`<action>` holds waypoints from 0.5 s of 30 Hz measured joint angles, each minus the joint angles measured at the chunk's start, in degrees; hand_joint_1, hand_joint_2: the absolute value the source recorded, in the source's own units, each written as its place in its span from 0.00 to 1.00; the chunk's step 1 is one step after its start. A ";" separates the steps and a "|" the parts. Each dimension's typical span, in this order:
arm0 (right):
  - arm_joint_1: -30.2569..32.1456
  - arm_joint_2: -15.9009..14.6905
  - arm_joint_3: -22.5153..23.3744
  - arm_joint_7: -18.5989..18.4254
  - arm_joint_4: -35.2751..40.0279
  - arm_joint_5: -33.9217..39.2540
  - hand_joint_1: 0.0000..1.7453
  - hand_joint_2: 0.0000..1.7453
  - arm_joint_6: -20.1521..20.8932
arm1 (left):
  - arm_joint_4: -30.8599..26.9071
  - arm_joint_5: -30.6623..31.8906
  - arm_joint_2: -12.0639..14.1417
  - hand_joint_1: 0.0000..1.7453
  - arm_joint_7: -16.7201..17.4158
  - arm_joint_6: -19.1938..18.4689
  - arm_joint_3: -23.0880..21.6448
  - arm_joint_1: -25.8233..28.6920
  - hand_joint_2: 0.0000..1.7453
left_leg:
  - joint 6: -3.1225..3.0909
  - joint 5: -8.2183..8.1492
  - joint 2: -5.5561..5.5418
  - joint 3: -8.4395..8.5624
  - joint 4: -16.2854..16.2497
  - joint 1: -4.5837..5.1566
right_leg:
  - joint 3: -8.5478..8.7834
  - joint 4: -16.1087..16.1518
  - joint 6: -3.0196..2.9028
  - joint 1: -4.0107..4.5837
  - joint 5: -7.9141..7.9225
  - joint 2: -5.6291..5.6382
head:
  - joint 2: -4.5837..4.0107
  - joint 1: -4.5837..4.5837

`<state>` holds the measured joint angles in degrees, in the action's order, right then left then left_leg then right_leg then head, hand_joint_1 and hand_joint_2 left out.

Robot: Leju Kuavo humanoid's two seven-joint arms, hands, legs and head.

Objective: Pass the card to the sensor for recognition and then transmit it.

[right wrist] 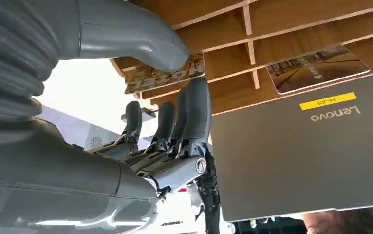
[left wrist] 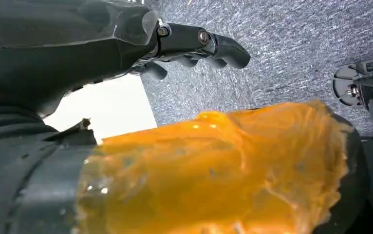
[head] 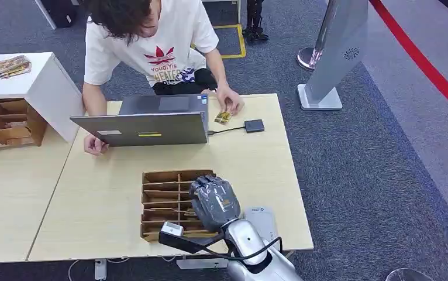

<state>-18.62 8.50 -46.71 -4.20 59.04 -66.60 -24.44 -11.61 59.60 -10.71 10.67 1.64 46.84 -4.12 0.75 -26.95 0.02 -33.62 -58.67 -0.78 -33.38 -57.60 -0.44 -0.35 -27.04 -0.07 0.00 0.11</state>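
Right hand [head: 214,202] sits over the wooden card rack [head: 162,202] on the worktop [head: 262,175]; in the right wrist view thumb and fingers [right wrist: 194,117] pinch a card [right wrist: 162,75] at a rack slot, another card [right wrist: 316,68] lying in a slot nearby. Left hand [left wrist: 126,39] hangs over carpet, fingers extended, holding nothing. A person's hand [head: 230,104] holds a card [head: 223,117] beside the black sensor [head: 254,125], next to the laptop [head: 145,126].

Silver arm [head: 251,243], grey ribbed hand [head: 214,202], black cable.
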 joint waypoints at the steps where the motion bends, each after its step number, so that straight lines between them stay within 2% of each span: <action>1: 0.00 0.02 0.04 0.00 0.00 0.00 0.59 1.00 0.02 | 0.00 0.02 0.00 0.00 0.00 0.00 0.00 0.00 0.00 | 0.00 0.00 0.00 0.00 0.00 0.00 | 0.00 0.00 0.00 0.00 0.00 0.00 | 0.00 0.00; 5: -0.14 0.20 0.57 0.00 -0.37 -0.09 0.59 1.00 0.04 | 0.00 0.07 0.00 0.00 0.02 0.00 0.00 0.00 0.00 | 0.00 0.00 0.00 0.00 0.00 0.00 | 0.00 0.00 0.00 0.00 0.00 0.00 | 0.00 0.00; 7: -0.20 0.33 0.96 0.00 -0.46 -0.09 0.53 1.00 0.04 | 0.00 0.07 0.00 0.00 0.02 0.00 0.00 0.00 0.00 | 0.00 0.00 0.00 0.00 0.00 0.00 | 0.00 0.00 0.00 0.00 0.00 0.00 | 0.00 0.00; 8: -0.24 0.37 1.11 -0.02 -0.48 -0.09 0.53 1.00 0.07 | 0.00 0.09 0.00 0.00 0.02 0.00 0.00 0.00 0.00 | 0.00 0.00 0.00 0.00 0.00 0.00 | 0.00 0.00 0.00 0.00 0.00 0.00 | 0.00 0.00; 9: -0.28 0.42 1.20 -0.02 -0.52 -0.09 0.68 1.00 0.07 | 0.00 0.09 0.00 0.00 0.02 0.00 0.00 0.00 0.00 | 0.00 0.00 0.00 0.00 0.00 0.00 | 0.00 0.00 0.00 0.00 0.00 0.00 | 0.00 0.00; 11: -0.31 0.44 1.38 -0.11 -0.61 -0.20 0.64 1.00 0.13 | 0.00 0.09 0.00 0.00 0.02 0.00 0.00 0.00 0.00 | 0.00 0.00 0.00 0.00 0.00 0.00 | 0.00 0.00 0.00 0.00 0.00 0.00 | 0.00 0.00; 12: -0.34 0.44 1.49 -0.20 -0.70 -0.24 0.65 1.00 0.15 | 0.00 0.09 0.00 0.00 0.04 0.00 0.00 0.00 0.00 | 0.00 0.00 0.00 0.00 0.00 0.00 | 0.00 0.00 0.00 0.00 0.00 0.00 | 0.00 0.00; 13: -0.35 0.44 1.60 -0.20 -0.79 -0.26 0.76 1.00 0.20 | 0.00 0.09 0.00 0.00 0.04 0.00 0.00 0.00 0.00 | 0.00 0.00 0.00 0.00 0.00 0.00 | 0.00 0.00 0.00 0.00 0.00 0.00 | 0.00 0.00; 15: -0.39 0.44 1.81 -0.22 -0.94 -0.37 0.87 1.00 0.22 | 0.00 0.09 0.00 0.00 0.07 0.00 0.00 0.00 0.00 | 0.00 0.00 0.00 0.00 0.00 0.00 | 0.00 0.00 0.00 0.00 0.00 0.00 | 0.00 0.00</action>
<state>-19.00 8.94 -44.89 -4.42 58.10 -66.97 -24.22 -11.61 59.69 -10.71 10.73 1.64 46.84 -4.13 0.75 -26.95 0.02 -33.62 -58.67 -0.78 -33.38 -57.60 -0.44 -0.35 -27.04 -0.07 0.00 0.11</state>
